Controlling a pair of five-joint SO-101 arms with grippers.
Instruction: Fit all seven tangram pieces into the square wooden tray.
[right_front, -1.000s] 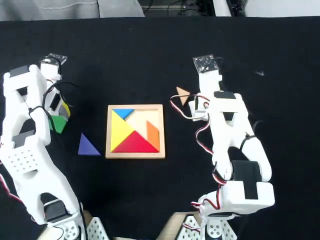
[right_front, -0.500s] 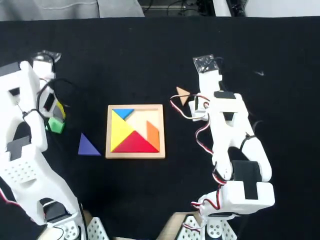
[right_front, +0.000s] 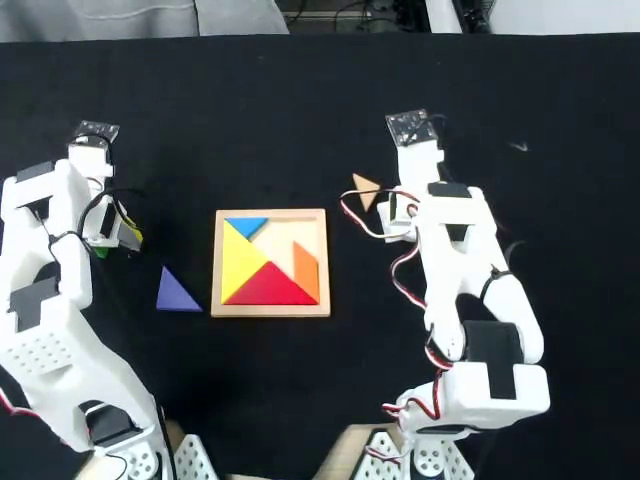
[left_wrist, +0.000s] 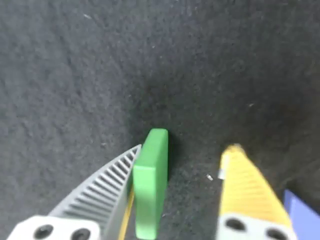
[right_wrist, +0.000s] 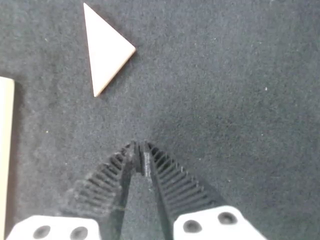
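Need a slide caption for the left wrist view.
Left gripper open around a green piece, upright against its grey finger.

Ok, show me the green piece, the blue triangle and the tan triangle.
green piece (left_wrist: 149, 200), left wrist view, on its narrow edge face.
blue triangle (right_front: 177, 293), high view, centre of its face.
tan triangle (right_wrist: 106, 50), right wrist view, centre of its face.

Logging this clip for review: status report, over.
Left tool open around green wooden piece on edge. Right tool shut, empty, near pale wooden triangle. Square wooden tray holds four pieces. Purple wooden triangle lies beside tray.
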